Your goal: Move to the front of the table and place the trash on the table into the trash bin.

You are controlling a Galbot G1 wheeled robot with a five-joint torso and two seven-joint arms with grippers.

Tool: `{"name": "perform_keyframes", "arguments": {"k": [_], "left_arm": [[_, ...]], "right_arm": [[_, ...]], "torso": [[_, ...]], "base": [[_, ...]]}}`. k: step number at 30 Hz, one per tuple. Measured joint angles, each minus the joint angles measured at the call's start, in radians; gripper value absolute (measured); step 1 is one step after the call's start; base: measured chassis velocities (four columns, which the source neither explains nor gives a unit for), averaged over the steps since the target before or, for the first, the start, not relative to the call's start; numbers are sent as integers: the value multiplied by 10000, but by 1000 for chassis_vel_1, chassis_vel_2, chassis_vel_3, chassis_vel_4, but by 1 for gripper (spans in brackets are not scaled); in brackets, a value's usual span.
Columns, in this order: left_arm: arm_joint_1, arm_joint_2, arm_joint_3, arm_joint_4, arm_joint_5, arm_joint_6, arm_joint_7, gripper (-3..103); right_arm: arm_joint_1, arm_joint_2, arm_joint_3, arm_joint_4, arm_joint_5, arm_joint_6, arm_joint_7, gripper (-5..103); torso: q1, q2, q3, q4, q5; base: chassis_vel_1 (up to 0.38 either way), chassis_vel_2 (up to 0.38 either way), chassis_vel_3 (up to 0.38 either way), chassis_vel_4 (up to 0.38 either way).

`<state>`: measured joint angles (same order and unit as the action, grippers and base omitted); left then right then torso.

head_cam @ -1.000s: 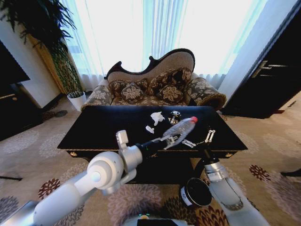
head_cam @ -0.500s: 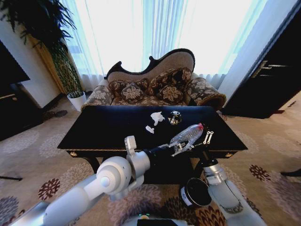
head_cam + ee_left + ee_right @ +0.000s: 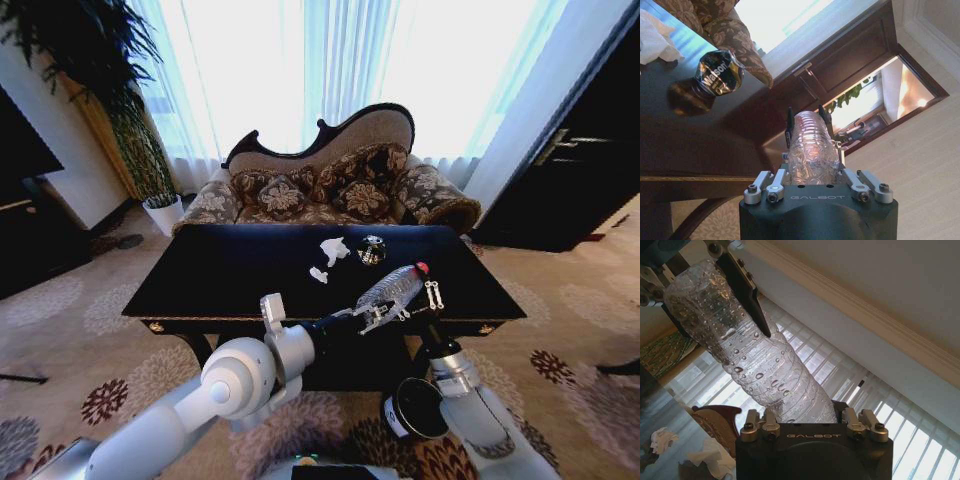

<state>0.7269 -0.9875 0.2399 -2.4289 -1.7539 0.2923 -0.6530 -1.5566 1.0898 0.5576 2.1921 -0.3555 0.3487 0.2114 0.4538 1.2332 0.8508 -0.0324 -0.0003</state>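
Clear plastic bottle (image 3: pixel 392 287), red cap, ribbed and partly crushed, droplets inside. It is off the surface (image 3: pixel 220 275) and held in the air over that surface's front right edge, lying tilted with the cap end higher.

Left tool (image 3: pixel 372 314): pinching the bottle across its body, one finger on each side. The left wrist view confirms the black pads bear on the ribbed wall.

Right tool (image 3: pixel 433 294): just beside the cap end, over the same front right edge. The right wrist view shows the bottle slanting up and to the left from its housing. Spread or pressed together: half open. Closing or not: cannot tell.

Left on the surface, near its middle and towards the back: crumpled white paper wad (image 3: pixel 334 249), smaller white scrap (image 3: pixel 318 274), dark shiny crumpled item (image 3: pixel 372 248).

Trash bin (image 3: pixel 415 408): on the carpet below the surface's front right corner, mouth open.

Handling, by judgement: the bottle is light and thin-walled. It is springy and buckles under squeeze, and may be slick. A hold on the stiffer ribbed mid-body looks safest; near the rounded shoulder it could squirt out.
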Motion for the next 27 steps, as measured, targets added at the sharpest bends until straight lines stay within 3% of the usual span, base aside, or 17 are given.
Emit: {"name": "perform_keyframes", "arguments": {"k": [4,5,11,13,15,18,20,21,22,23,27], "left_arm": [[-2,86,45,-16,276,96,112,34],[-24,135,87,-47,411,180,149,44],[-153,330,193,-166,697,540,358,60],[-226,560,164,-244,854,775,621,76],[-262,642,164,-275,932,829,728,76],[-341,877,3,-407,1383,920,1095,93],[-352,929,-113,-461,1493,935,1101,93],[-357,1025,-306,-527,1673,947,1089,99],[-357,1064,-382,-548,1743,947,1089,99],[-316,1309,-943,-665,1942,965,1154,100],[-232,1832,-1731,-707,2179,1014,1443,100]], "right_arm": [[3,-27,0,14,2,1,1,47],[4,-36,4,24,15,2,2,47],[-38,85,55,27,80,-8,0,40],[-89,93,74,24,128,-8,-105,34],[-97,95,75,22,128,-7,-134,32],[-117,178,61,-45,126,-7,-209,28],[-130,214,50,-60,123,-7,-226,27],[-150,249,43,-95,118,-7,-247,27],[-155,258,43,-111,115,-6,-252,27],[-159,309,42,-211,104,-6,-263,27],[-118,388,29,-388,95,-6,-264,27]], "torso": [[0,0,0,0,0],[0,1,0,0,0],[0,1,0,-1,0],[0,0,0,0,0],[0,1,0,-1,-1],[0,0,0,0,0],[0,1,0,0,0],[0,1,0,-1,-1],[0,1,0,-1,-1],[0,0,0,-1,-1],[0,0,0,-1,-2]], "base": [[0,0,0,0],[0,0,0,0],[0,0,0,0],[0,0,0,0],[0,0,0,0],[0,0,0,0],[0,0,0,0],[0,0,0,0],[0,0,0,0],[0,0,0,0],[0,0,0,0]]}}
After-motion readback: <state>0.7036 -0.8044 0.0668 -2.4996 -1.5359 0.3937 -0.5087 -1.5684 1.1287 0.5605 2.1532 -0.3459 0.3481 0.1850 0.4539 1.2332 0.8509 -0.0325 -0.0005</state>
